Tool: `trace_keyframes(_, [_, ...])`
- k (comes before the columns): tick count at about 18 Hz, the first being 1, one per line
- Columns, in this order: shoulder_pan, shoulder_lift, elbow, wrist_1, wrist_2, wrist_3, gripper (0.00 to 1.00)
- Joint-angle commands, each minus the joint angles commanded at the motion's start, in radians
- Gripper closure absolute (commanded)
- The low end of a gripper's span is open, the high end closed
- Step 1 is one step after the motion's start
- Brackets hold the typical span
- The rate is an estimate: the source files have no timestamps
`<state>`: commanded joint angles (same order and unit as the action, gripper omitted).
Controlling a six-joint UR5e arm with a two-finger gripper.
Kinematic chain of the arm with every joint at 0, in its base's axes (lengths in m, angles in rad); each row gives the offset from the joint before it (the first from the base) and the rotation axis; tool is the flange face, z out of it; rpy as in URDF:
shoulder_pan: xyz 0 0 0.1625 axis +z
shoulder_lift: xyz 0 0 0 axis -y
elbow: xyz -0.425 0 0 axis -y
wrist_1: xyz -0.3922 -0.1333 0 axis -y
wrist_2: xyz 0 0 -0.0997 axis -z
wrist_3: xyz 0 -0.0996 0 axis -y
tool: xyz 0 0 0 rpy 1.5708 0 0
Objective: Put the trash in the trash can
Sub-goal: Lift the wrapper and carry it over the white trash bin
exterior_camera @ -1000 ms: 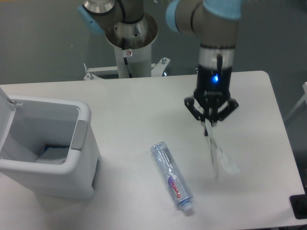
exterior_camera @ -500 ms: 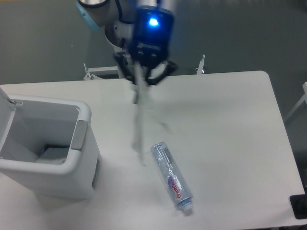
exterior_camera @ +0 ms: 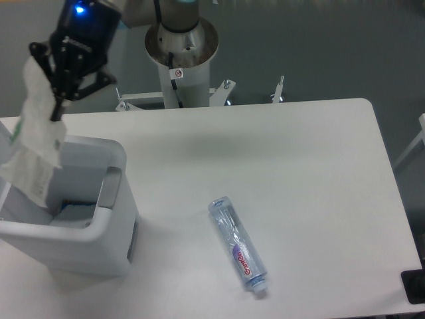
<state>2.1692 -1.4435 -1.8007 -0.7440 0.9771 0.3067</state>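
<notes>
Clearly the main risk lies in the release: the packet [exterior_camera: 36, 143] hangs limp and broad from the gripper [exterior_camera: 58, 109], and its lower edge droops across the far-left side of the trash can [exterior_camera: 93, 219] opening, close to the raised lid [exterior_camera: 8, 149]. Let go from this height, it could flutter, catch on the rim or lid, and slide outside the bin near the table's [exterior_camera: 279, 173] left edge. A snag on the lid could also drag the packet askew.

The arm reaches in from the top of the view and over the table's far-left corner, wrist pointing down, blue light lit. Its fingers are pinched on the packet's upper edge.

The bottle [exterior_camera: 238, 245] lies flat near the table's front edge, roughly mid-width, well apart from the bin, not yet collected.
</notes>
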Motion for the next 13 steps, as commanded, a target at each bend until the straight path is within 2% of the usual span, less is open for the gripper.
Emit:
trace_keyframes(4, [-0.011,-0.011,-0.022,0.002,0.0,0.034,1.0])
trace_keyframes(8, [-0.012,-0.063,-0.019,0.002,0.002,0.089,1.0])
trace_keyframes(11, [-0.012,-0.084,-0.02,0.0,0.005,0.163,1.0])
trace_keyframes(13, [-0.012,-0.1,-0.014,0.0,0.006,0.163,1.0])
